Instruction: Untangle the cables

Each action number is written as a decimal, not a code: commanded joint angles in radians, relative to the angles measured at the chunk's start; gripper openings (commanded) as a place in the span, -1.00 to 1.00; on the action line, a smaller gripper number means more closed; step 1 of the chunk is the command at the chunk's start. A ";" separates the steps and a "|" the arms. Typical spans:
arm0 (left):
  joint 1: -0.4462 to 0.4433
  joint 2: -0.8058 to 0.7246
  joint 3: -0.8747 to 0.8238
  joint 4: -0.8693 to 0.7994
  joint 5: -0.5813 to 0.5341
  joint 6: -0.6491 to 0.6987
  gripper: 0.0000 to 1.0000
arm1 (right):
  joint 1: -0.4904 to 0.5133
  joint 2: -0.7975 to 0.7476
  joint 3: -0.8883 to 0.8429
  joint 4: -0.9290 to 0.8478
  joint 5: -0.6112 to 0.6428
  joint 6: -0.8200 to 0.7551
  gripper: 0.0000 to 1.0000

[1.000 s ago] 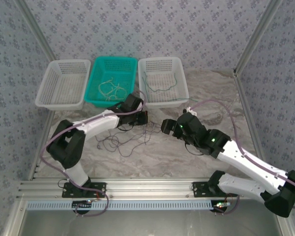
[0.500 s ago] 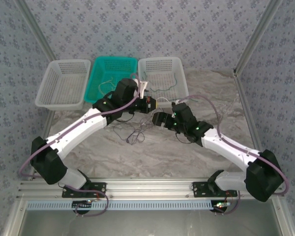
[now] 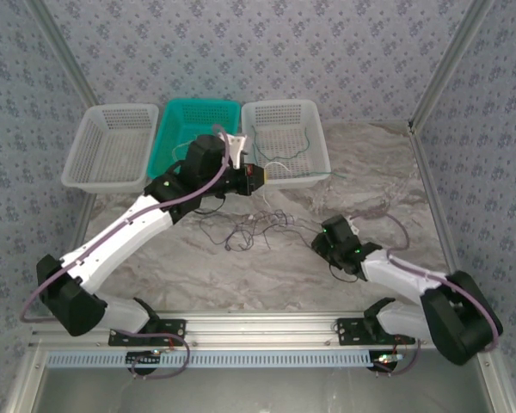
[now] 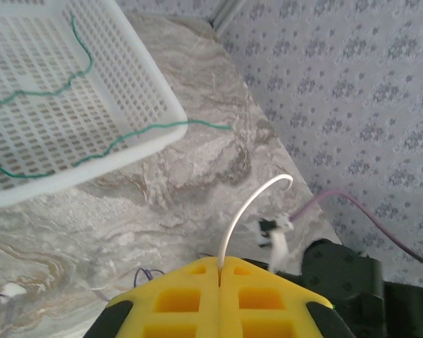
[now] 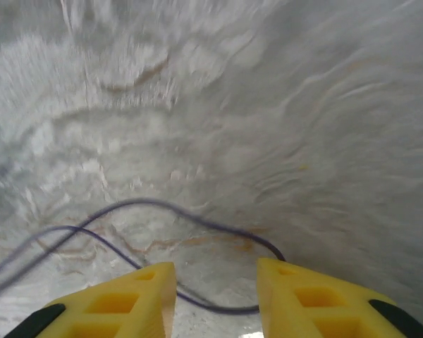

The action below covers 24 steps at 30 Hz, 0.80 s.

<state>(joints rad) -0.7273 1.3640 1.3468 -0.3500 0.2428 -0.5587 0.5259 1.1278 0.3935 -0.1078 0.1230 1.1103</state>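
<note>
Marble-look table (image 3: pixel 267 275) boxed in by flowery wallpaper, with three baskets along the far edge. Sorting looks roughly mid-way. The green cable (image 4: pixel 56 91) is mostly parked in the right white basket (image 4: pixel 70 172), though one end hangs over the rim and onto the marble, pointing away from the basket. The left white basket (image 3: pixel 107 142) looks bare from above. What sits in the teal basket (image 3: pixel 176 116) is too fine to make out.

The left gripper (image 4: pixel 218 264) has its jaws pressed together on a pale cable (image 4: pixel 250 204). The top camera puts it just in front of the gap between the teal and right baskets. The cable rises out of the seam between the pads and arcs up and to the right in the wrist view, its tip hooked over.

What's left is the dark purple tangle (image 3: pixel 249 225), loose on the table between the arms and spread mostly left to right. The right gripper (image 5: pixel 215 271) is down low at its right end, jaws apart with a moderate gap. A purple strand (image 5: pixel 190 215) lies on the marble across that gap, not pinched. So probably one colour done, one in hand, and purple not yet dealt with.
</note>
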 commanded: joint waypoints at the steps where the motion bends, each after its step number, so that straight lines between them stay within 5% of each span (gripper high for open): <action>1: 0.020 -0.026 0.028 -0.028 -0.030 0.032 -1.00 | -0.008 -0.154 0.011 -0.062 0.119 -0.028 -0.11; 5: 0.020 -0.004 0.027 -0.021 -0.002 0.038 -1.00 | 0.021 -0.295 0.058 0.049 -0.026 -0.372 0.59; 10: 0.020 0.009 0.023 0.000 0.027 0.029 -1.00 | 0.169 -0.315 0.130 0.152 -0.249 -0.876 0.86; 13: 0.018 0.006 0.026 0.002 0.034 0.032 -1.00 | 0.262 -0.271 0.144 0.223 -0.302 -1.159 0.93; 17: 0.015 -0.002 0.020 -0.003 0.051 0.035 -1.00 | 0.282 -0.146 0.210 0.278 -0.243 -1.351 0.99; 22: 0.010 -0.014 0.019 -0.008 0.076 0.043 -1.00 | 0.181 0.037 0.243 0.425 -0.288 -1.368 0.87; 24: 0.008 -0.026 0.021 -0.017 0.071 0.049 -1.00 | 0.154 0.103 0.263 0.446 -0.345 -1.333 0.63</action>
<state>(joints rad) -0.7109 1.3689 1.3479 -0.3649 0.2890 -0.5350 0.7113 1.1744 0.6132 0.2451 -0.1482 -0.1761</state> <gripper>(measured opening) 0.062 0.859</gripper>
